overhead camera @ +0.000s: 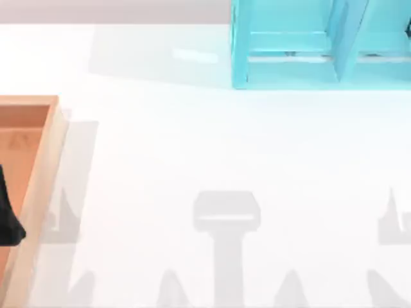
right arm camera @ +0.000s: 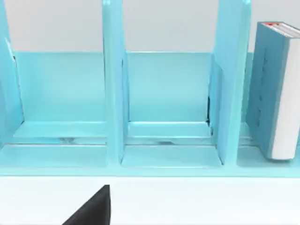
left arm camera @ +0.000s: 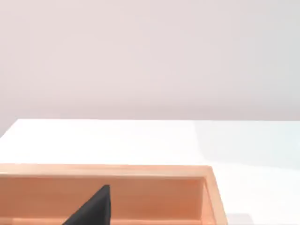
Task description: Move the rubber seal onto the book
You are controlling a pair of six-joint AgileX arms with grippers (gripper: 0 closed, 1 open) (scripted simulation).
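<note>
The book (right arm camera: 276, 89), teal-blue with white page edges and a red mark at its upper end, stands upright in a compartment of the light-blue shelf unit (right arm camera: 164, 93), as the right wrist view shows. A dark part of my right gripper (right arm camera: 93, 208) juts over the white table in front of that shelf. My left gripper (overhead camera: 9, 212) hangs over the wooden tray (overhead camera: 45, 167) at the table's left edge, and a dark piece of the left gripper (left arm camera: 93, 208) sits above the tray's inside. The rubber seal is out of view.
The shelf unit (overhead camera: 321, 45) stands at the back right of the white table (overhead camera: 212, 147), with upright dividers between its compartments. The wooden tray (left arm camera: 140, 171) has raised walls. Arm shadows fall along the table's front.
</note>
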